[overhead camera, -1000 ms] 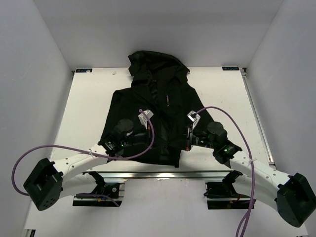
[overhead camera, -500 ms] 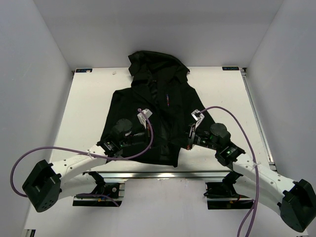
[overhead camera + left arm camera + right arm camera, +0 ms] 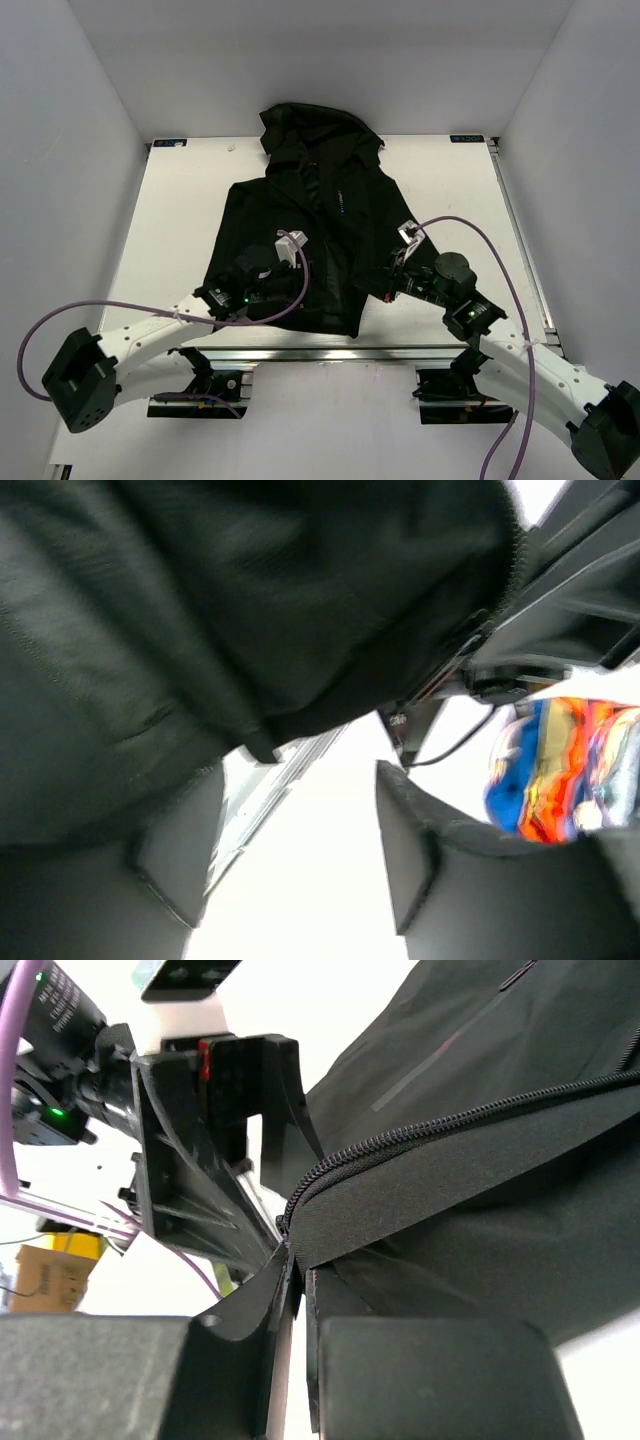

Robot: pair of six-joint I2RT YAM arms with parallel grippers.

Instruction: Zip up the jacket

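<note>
Seen from above, the black hooded fabric jacket (image 3: 300, 195) lies flat in the middle of the frame on the white table (image 3: 180, 200). Its hood points to the upper edge and its hem lies toward the arms at the bottom.

At the lower left of the jacket, the left gripper (image 3: 300, 880) stands with its jaws apart. Only bright table shows between them, and the dark hem hangs just above in its wrist view, so it holds nothing.

At the lower right, the right gripper (image 3: 298, 1265) is pinched together on the jacket's front edge near the bottom. The row of dark zipper teeth (image 3: 420, 1130) runs away from it toward the upper right of that view as a loose, unjoined edge.

To my eye the zipping has not properly begun. One side is gripped and the other is free. The two bottom ends have yet to be mated, and the slider, which I cannot make out, has yet to be drawn up.
</note>
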